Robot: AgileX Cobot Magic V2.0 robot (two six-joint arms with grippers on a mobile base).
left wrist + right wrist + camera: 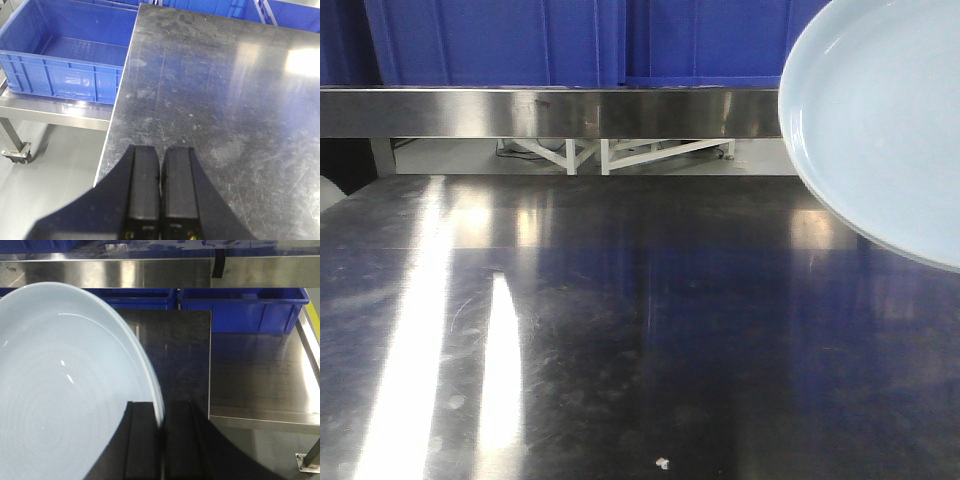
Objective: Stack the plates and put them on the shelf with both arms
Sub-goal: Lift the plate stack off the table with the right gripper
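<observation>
A large pale blue-white plate (880,120) hangs in the air at the upper right of the front view, tilted, above the steel table (620,330). In the right wrist view the same plate (60,390) fills the left side, and my right gripper (161,412) is shut on its rim, one finger inside the dish and one outside. My left gripper (160,155) is shut with nothing between its fingers, hovering over the table's left edge (117,105). Only one plate shows. The steel shelf (550,110) runs across the back, above the table.
Blue plastic crates (570,40) stand on the shelf. An empty blue crate (65,55) sits on a low wheeled steel cart left of the table. More blue crates (240,307) line the back under the shelf. A lower steel surface (260,370) lies right of the table.
</observation>
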